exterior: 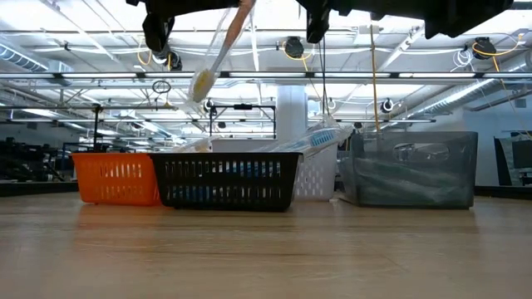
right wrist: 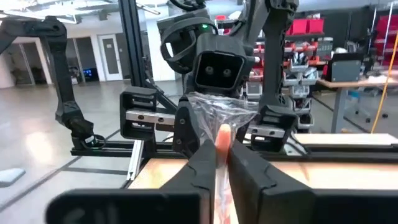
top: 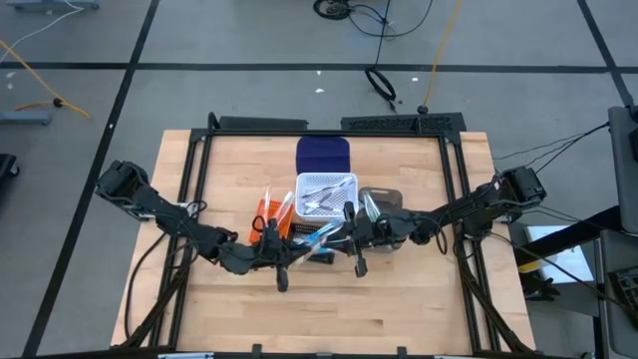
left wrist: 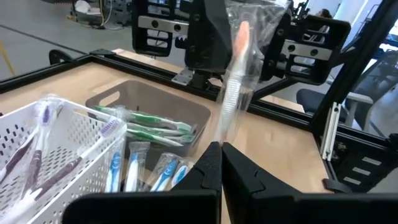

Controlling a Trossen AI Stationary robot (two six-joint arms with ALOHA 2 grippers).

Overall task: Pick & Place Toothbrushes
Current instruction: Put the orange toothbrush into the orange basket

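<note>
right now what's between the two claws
A wrapped orange-handled toothbrush spans the gap: the left claw pinches one end, the right claw the other. Both wrist views show it.

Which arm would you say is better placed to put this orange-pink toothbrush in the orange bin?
Left, probably: left gripper and right gripper both clamp the toothbrush, but the orange bin lies on the left.

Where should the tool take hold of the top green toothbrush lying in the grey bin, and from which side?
Grip the green toothbrush across the middle of its handle, coming straight down from above. It lies flat in the grey bin on top of other brushes. The bin walls would probably block a sideways approach, and only its upper side is free.
</note>
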